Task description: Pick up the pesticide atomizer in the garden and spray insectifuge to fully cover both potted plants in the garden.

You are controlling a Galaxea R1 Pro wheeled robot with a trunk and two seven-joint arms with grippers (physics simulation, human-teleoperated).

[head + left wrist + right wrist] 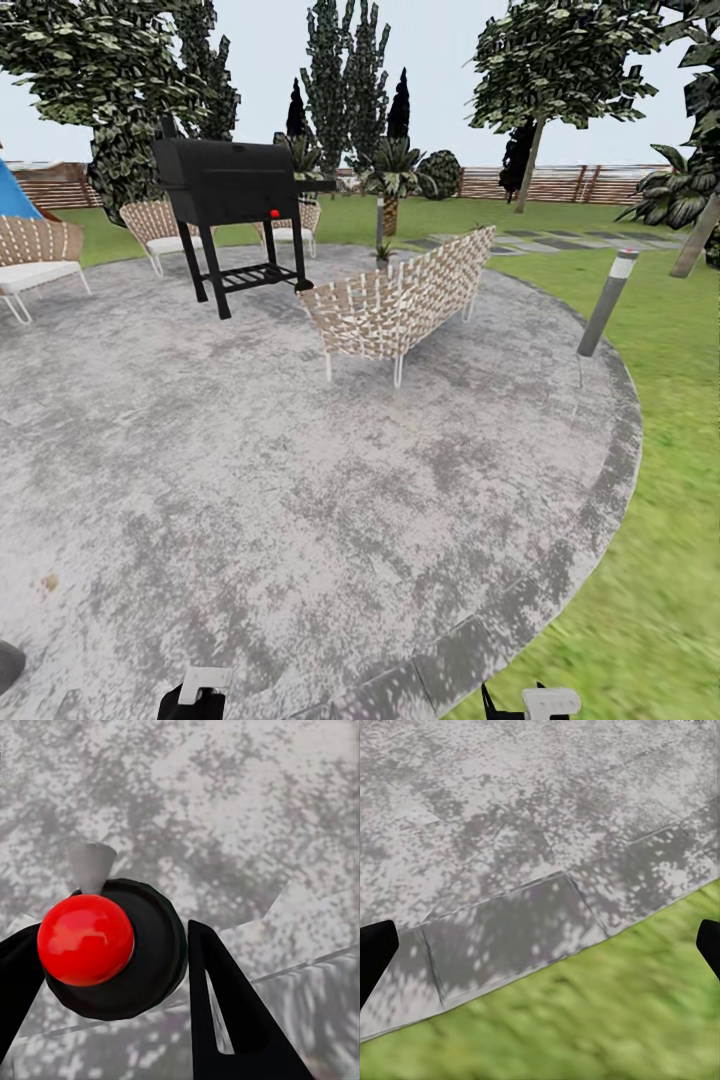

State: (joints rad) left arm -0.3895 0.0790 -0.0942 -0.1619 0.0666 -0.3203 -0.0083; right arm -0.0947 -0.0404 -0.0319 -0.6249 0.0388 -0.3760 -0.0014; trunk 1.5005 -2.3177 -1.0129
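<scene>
The robot stood on the patio (250, 480) well short of the grill (235, 185) and wicker sofa (400, 300), a potted plant (383, 252) tiny behind that sofa far ahead of both grippers, right gripper (540, 945) spread wide and empty over the patio's edge, left gripper (112, 967) holding a round black object with a red ball.

A round grey mottled patio (250, 480) lay under a pale overcast sky, ringed by green lawn (660, 520). On it stood a black grill (235, 200) and woven wicker chairs (400, 300). Beyond were tall trees (350, 80), stepping stones (560, 240) and a slatted brown fence (560, 183).
</scene>
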